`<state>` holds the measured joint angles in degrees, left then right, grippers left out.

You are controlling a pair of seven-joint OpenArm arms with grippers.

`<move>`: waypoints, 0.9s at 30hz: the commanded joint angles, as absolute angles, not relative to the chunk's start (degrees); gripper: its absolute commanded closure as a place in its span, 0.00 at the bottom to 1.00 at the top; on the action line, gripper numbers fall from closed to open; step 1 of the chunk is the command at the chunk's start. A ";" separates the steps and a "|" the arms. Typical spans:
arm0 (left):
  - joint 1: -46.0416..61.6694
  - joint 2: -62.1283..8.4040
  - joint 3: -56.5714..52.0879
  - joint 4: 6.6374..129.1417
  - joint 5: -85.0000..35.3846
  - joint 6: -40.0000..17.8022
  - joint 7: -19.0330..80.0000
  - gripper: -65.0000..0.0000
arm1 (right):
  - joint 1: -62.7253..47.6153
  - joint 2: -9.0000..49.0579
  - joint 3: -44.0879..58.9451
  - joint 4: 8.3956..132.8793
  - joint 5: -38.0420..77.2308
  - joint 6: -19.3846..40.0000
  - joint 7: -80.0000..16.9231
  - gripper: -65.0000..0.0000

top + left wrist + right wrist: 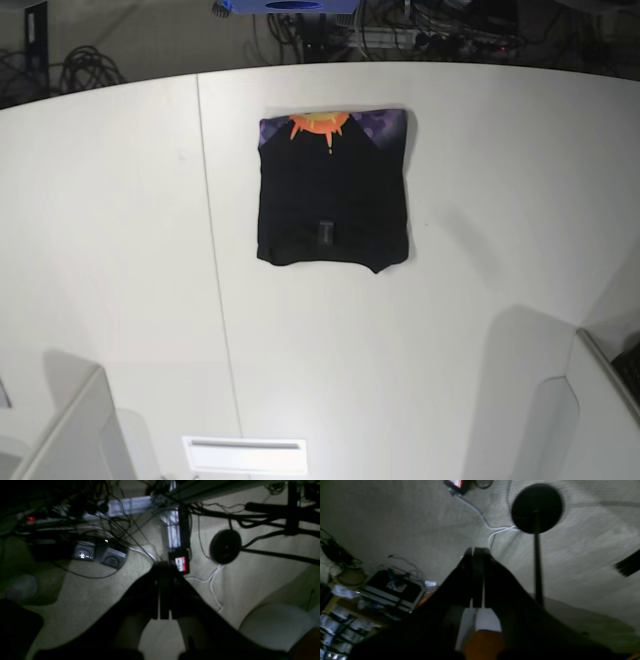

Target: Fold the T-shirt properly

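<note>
In the base view, both pincers sit off beyond the far edge; neither appears there. The right pincer (478, 578) is fully closed and holds nothing, pointing at carpeted floor with a round black stand base beyond its tip. The T-shirt (333, 190) lies on the white desk (120, 250), well apart from both pincers, folded into a compact rectangle with its orange print at the far edge. The left pincer (165, 590) is likewise closed and empty, aimed at floor cabling. Judgement: the folding step appears complete; the next move calls only for checking edge alignment.
</note>
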<state>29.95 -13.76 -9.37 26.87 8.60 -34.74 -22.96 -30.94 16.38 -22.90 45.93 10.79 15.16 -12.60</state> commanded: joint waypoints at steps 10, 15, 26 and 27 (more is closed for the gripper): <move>12.62 -14.37 -9.45 4.44 22.73 -35.30 -23.16 1.00 | -18.24 7.69 -22.99 8.84 10.86 15.52 12.79 1.00; 9.19 -11.82 -9.45 0.57 26.42 -30.02 -23.16 1.00 | -17.27 6.11 -22.64 7.60 10.95 15.52 16.13 1.00; 7.78 -10.15 -10.07 0.66 31.96 -20.18 -23.60 1.00 | -17.10 4.35 -22.64 7.60 11.03 15.52 16.31 1.00; 7.43 -10.15 -10.07 0.66 32.04 -19.03 -23.60 1.00 | -16.66 4.35 -22.64 7.60 11.03 15.52 16.31 1.00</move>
